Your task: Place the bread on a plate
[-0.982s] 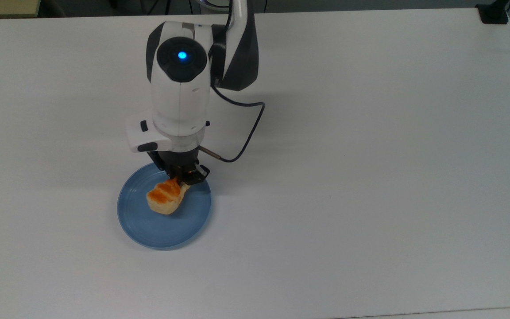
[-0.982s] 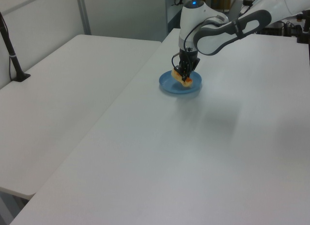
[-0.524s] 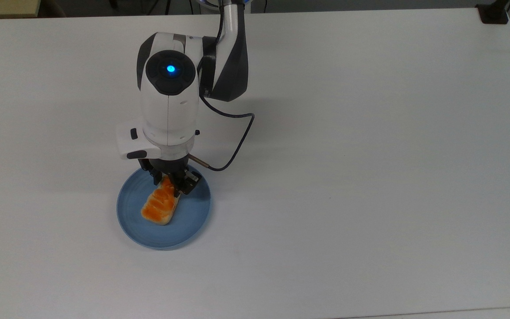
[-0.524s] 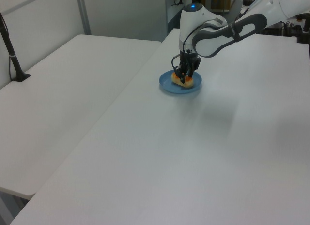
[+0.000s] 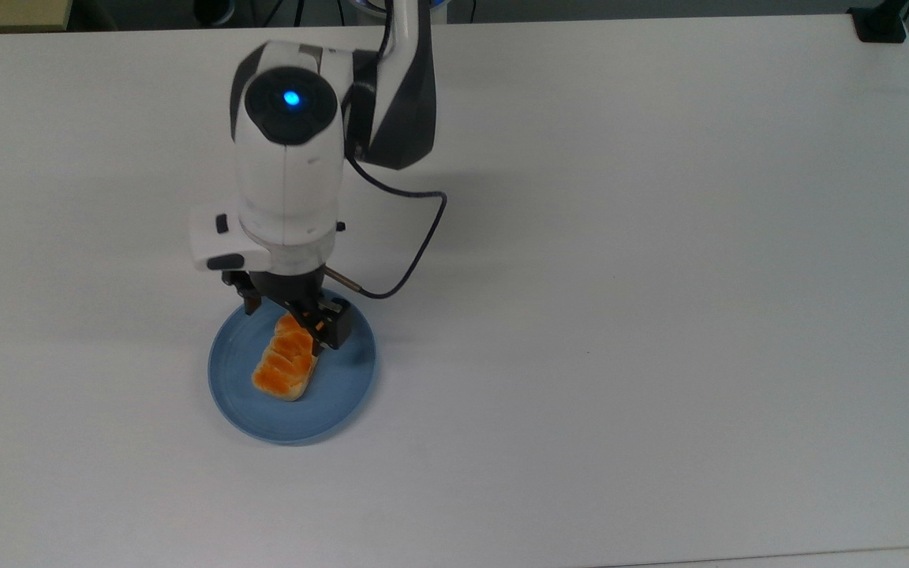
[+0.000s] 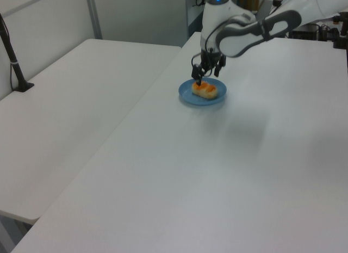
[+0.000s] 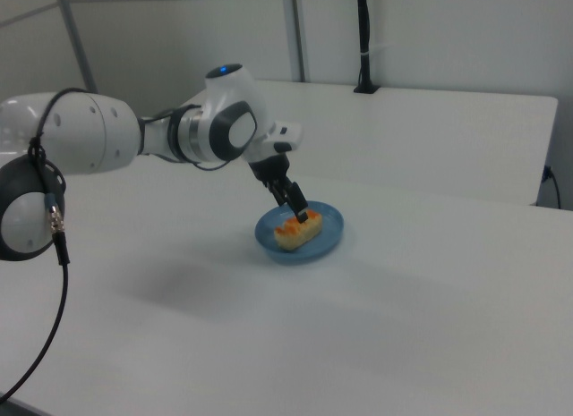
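I'm lifting off: bread (image 5: 286, 361) is now lying flat on the plate (image 5: 342, 394)
My claw (image 5: 290, 312) is spreading and rising from the plate's far edge, so the task looks done

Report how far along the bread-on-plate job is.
Done: the small oblong toy loaf with the orange-brown top lies flat on the round light-blue plastic plate, inside its rim. In hand: nothing; the gripper is open, its fingers spread above the loaf's far end. Left: likely only to draw the arm clear of the plate.
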